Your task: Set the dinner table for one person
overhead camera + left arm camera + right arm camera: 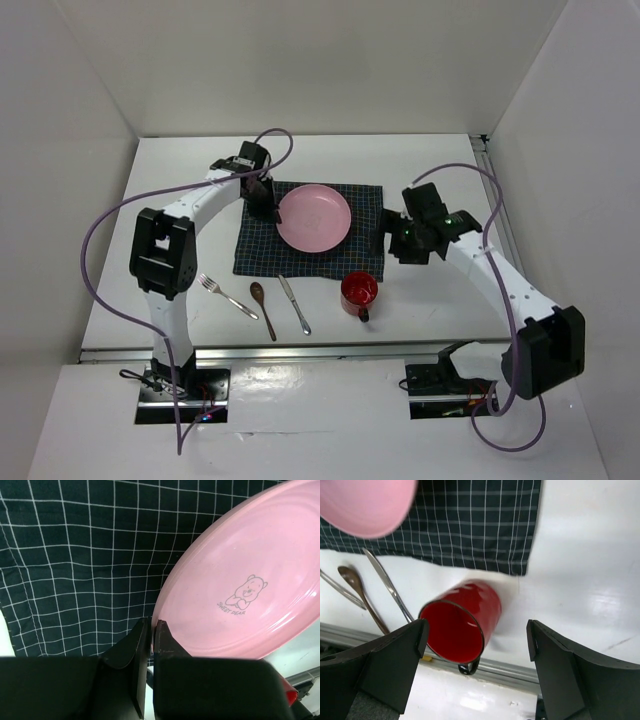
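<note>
The left gripper nips the plate by its rim, over the mat.
Jaws nearly closed on that rim: best to lower it flat, mid-mat, then let go. The right gripper gapes wide and empty above the mug; the table lies under it all.

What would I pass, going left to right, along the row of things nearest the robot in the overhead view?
On the dinner table, left to right: fork → wooden spoon → knife → red mug.
</note>
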Controlling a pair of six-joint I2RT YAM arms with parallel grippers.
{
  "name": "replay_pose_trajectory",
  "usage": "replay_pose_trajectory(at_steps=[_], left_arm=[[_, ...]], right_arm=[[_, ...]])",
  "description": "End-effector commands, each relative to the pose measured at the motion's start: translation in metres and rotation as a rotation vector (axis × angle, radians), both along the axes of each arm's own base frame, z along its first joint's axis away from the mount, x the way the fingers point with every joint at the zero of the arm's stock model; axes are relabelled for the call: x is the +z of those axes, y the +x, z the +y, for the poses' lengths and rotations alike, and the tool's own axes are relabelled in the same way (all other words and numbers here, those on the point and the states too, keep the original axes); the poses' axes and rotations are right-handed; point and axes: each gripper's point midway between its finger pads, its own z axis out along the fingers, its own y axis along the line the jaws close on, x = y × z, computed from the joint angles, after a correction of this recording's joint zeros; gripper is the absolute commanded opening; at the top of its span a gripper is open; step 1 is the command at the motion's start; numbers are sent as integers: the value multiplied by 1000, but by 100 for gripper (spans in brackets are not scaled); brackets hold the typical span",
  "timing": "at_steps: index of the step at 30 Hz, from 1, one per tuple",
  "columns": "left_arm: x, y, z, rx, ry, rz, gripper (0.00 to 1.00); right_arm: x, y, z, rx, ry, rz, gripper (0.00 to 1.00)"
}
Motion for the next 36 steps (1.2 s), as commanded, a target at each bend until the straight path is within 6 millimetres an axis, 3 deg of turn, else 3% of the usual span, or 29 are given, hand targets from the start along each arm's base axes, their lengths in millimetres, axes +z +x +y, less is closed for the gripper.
replay_pose_trajectory(at_steps=[1, 6, 12, 15, 17, 18, 19, 21, 22, 23, 26, 27, 28, 29, 31, 32, 33, 34, 35, 36], left_arm=[[-7, 6, -4, -31, -3, -19, 0], [-13, 11, -3, -24, 11, -21, 0], [-43, 13, 4, -8, 66, 33, 0], [-50, 14, 1, -14, 59, 53, 2], [-50, 10, 2, -3, 60, 72, 13], [-47, 9, 2, -3, 60, 72, 25], [-40, 10, 2, -3, 55, 56, 30], [-34, 6, 3, -3, 55, 56, 37], [-25, 5, 5, 1, 60, 42, 55], [-20, 2, 6, -8, 64, 42, 64], [-3, -2, 2, -27, 80, 13, 79], [9, -6, 6, -22, 89, 5, 81], [18, -7, 6, -19, 110, -15, 81], [39, -7, 8, -12, 108, -57, 81], [61, -8, 19, 15, 141, -108, 78], [65, -13, 24, 42, 153, -117, 75], [72, -15, 33, 72, 158, -131, 75], [91, -21, 38, 94, 139, -169, 71], [86, -28, 50, 134, 154, -154, 69], [89, -34, 54, 151, 157, -160, 66]], right_arm=[[-6, -25, 4, -1, 39, 48, 91], [-16, -37, 9, 29, 56, 92, 91], [-26, -45, 22, 81, 56, 113, 90], [-41, -53, 25, 92, 45, 149, 85], [-52, -58, 30, 103, 41, 171, 81], [-55, -60, 30, 91, 42, 184, 79], [-59, -61, 33, 94, 43, 192, 79], [-68, -65, 35, 100, 13, 202, 70], [-71, -67, 38, 99, 12, 214, 67], [-77, -72, 38, 102, -9, 230, 65], [-84, -74, 43, 100, -31, 239, 41], [-79, -68, 43, 91, -36, 214, 31], [-77, -65, 46, 85, -42, 206, 12], [-67, -59, 45, 76, -55, 190, 0], [-51, -45, 41, 35, -89, 139, 0], [-28, -31, 44, 30, -87, 84, 0], [-16, -19, 42, 18, -99, 49, 0], [-5, -7, 38, 3, -113, 17, 0], [-3, 6, 35, 5, -131, 14, 0], [18, 29, 28, -31, -127, -36, 0]])
